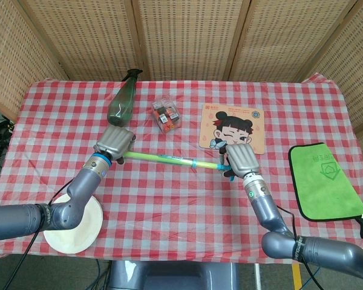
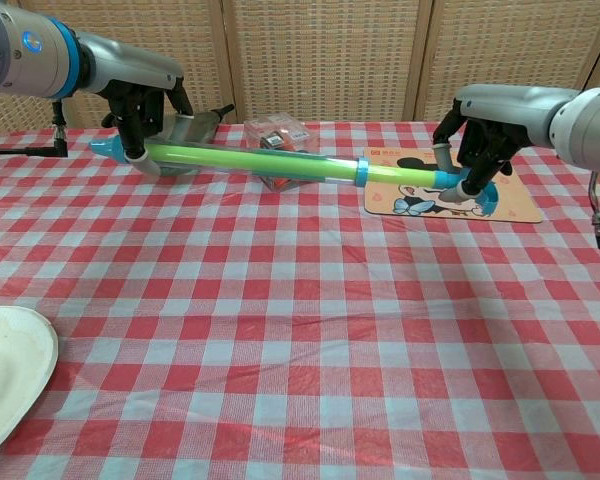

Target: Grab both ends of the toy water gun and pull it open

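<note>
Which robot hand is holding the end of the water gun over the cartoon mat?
The right hand. It grips the toy water gun end above the cartoon mat; the left hand holds the other end beside the green bottle.

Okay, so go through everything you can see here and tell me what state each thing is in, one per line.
toy water gun: held off the table by both ends, partly pulled open
left hand: grips the gun's tip end
right hand: grips the gun's handle end
green bottle: lying on its side
clear box: resting on the table, closed as far as shows
green cloth: spread flat
paper plate: empty
cartoon mat: lying flat
</note>
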### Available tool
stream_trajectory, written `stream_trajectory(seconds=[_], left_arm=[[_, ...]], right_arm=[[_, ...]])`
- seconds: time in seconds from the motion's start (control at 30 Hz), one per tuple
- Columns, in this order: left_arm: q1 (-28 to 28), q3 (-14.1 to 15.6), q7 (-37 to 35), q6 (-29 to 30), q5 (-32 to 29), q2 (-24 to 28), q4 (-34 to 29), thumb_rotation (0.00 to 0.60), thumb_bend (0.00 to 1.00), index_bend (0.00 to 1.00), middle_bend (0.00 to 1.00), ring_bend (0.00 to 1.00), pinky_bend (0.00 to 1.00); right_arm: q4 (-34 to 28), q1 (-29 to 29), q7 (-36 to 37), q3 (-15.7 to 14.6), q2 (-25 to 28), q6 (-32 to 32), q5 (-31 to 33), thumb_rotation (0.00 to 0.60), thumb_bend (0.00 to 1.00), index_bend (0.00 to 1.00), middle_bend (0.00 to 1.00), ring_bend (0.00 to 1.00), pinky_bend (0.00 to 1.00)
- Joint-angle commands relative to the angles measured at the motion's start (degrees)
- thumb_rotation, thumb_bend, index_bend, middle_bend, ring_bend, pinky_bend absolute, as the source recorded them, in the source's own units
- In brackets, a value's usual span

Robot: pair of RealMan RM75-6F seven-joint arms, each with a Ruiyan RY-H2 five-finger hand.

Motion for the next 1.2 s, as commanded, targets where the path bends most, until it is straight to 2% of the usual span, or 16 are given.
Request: stream_trajectory(seconds=[0.03, 0.6, 1.2], left_arm=[[0.73, 0.51, -0.61, 0.30, 0.56, 0.67, -0.54, 0.600, 0.42, 0.71, 0.86, 0.77, 0.67], [6.44, 3.06, -5.18, 0.74, 5.69, 5.07, -1.36, 0.600, 0.42, 0.71, 0.86, 0.77, 0.67], [11.38, 4.29, -9.08, -0.72, 11.21, 7.21, -0.57, 0.600, 0.43, 0.71, 0.86, 0.77, 0.67]], right_arm=[[-0.02, -0.06, -0.04, -0.10, 0.15, 0.12, 0.02, 0.600, 0.46, 0.80, 1.00, 1.00, 0.72], [2.34, -1.13, -0.25, -0.97, 0.92, 0.93, 1.14, 0.600, 0.46, 0.80, 1.00, 1.00, 0.72], [3.16, -2.66, 0.31, -0.81, 2.52, 1.44, 2.18, 0.600, 0.46, 0.80, 1.00, 1.00, 0.72]])
